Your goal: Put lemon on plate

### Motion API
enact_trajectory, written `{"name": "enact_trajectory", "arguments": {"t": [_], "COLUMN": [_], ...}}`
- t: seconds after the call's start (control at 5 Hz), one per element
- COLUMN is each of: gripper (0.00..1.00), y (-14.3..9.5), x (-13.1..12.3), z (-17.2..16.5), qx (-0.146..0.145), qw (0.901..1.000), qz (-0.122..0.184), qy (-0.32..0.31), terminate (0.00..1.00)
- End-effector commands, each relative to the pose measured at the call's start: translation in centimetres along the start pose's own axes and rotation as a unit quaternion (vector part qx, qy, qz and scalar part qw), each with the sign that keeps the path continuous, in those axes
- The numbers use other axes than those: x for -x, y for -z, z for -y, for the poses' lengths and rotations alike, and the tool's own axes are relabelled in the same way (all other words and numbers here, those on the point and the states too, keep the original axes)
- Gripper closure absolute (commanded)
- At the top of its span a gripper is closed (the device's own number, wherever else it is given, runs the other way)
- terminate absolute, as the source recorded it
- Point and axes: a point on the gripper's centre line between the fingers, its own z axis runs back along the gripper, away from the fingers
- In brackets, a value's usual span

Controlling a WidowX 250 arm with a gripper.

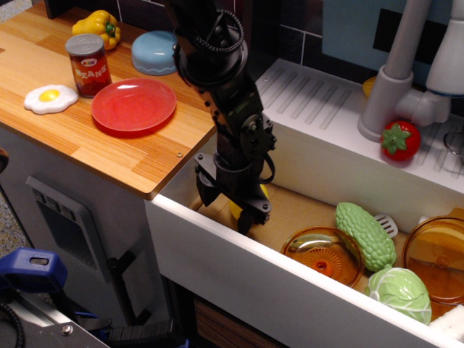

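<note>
— Lemon: where do we find it?
— Down in the sink's left end, mostly hidden behind the gripper, whose open jaws are in front of it, not around it.
— And the plate?
— Up on the counter, far-left of the claw.
</note>
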Motion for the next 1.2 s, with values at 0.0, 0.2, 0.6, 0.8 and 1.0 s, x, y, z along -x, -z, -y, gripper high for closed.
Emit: {"name": "enact_trajectory", "arguments": {"t": [0.0,0.2,0.6,0.8,1.0], "gripper": [0.00,0.00,0.00,0.00,0.00], "y": [0.0,0.0,0.4,0.7,1.3], "x": [-2.0,-3.4,-4.6,-5.4,-5.7], "z": [-0.9,-1.1,-2.1,-2.4,-2.1], "qx": [-0.001,0.007,0.016,0.024,0.031], "qw": [0.9994,0.9988,0.9974,0.9964,0.9955], "qz": [0.036,0.044,0.054,0.058,0.063], "qy": [0.003,0.020,0.045,0.058,0.062], "terminate": [0.00,0.00,0.00,0.00,0.00]}}
